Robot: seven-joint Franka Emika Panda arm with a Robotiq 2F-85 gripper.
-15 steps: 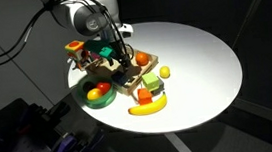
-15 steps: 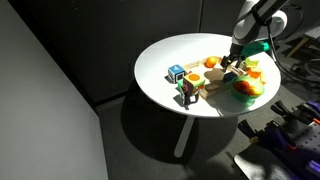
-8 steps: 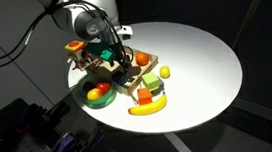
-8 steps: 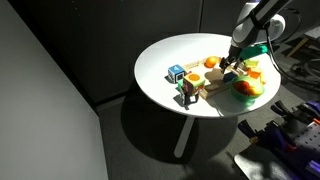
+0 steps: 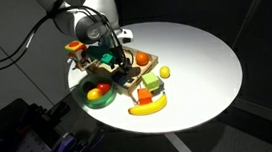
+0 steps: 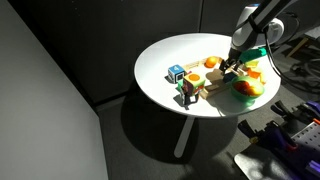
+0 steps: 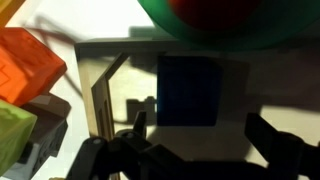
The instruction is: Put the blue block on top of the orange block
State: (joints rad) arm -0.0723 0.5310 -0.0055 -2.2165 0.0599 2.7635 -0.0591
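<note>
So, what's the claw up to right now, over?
Claw open, hovering over blue block. Block not gripped. Orange block off to the side, top bare.

Matt blue block [image 7: 188, 90], pale wooden tray [image 7: 100, 97], smooth white table [image 5: 203, 59].

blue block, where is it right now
In the wrist view the blue block sits mid-frame on the wooden tray, just ahead of the open claw, with the orange block at the picture's upper left.
</note>
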